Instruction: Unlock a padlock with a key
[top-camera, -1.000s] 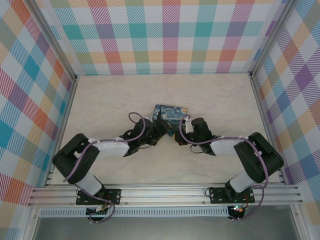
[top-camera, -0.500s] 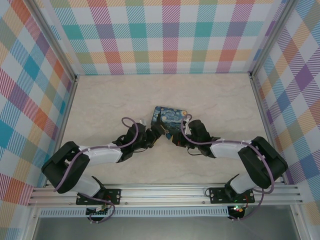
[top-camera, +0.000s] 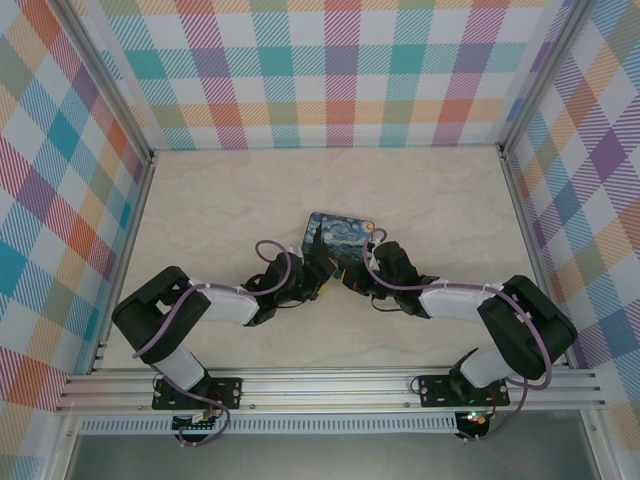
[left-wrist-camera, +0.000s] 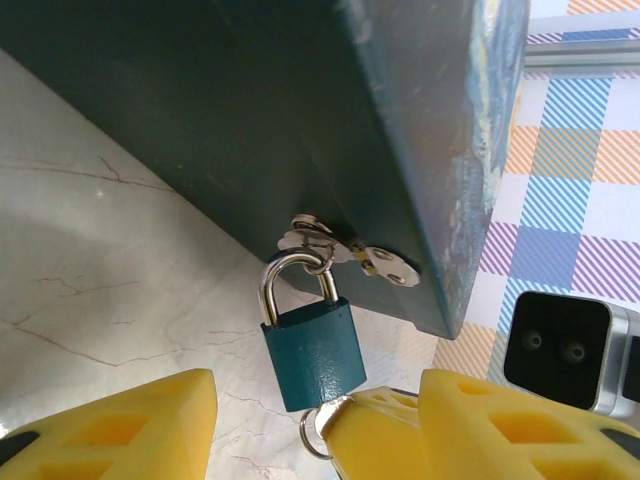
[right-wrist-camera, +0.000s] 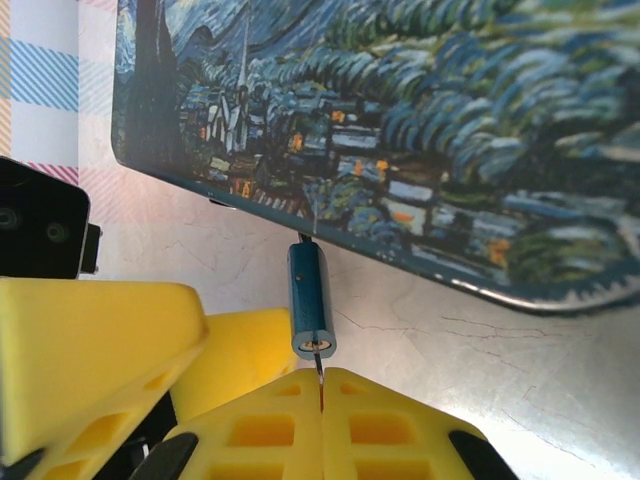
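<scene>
Right wrist view, nearest first: the right claw (right-wrist-camera: 322, 400) has its two yellow fingers pressed flat together, clamped on the key (right-wrist-camera: 318, 366). Almost all of the key is buried between them. Only a thin dark sliver shows, running from the finger seam up into the bottom face of the padlock (right-wrist-camera: 310, 295). How deep it sits in the keyhole cannot be made out. The padlock, seen edge-on as a narrow teal bar, points straight at this claw's tip and nearly touches it. To the left, cut off by the picture edge, stand two fingers (right-wrist-camera: 100, 350) of the left claw (left-wrist-camera: 315, 420), beside the padlock and not gripping it.

From the left wrist, that claw's fingers are spread wide, their bases cut off at the bottom edge. The padlock's teal body sits over the gap just beyond the fingertips, touching neither. A small silver ring (left-wrist-camera: 304, 436) at the padlock's base peeps out next to the right claw's yellow fingertip, which covers the key itself. The shackle loops through a silver hasp (left-wrist-camera: 385, 265) on the dark side wall of the tin box (left-wrist-camera: 300, 120).

From above, both wrists meet at the near edge of the tin box on the pale table (top-camera: 220, 200). The meeting point is too small and crowded to read.
</scene>
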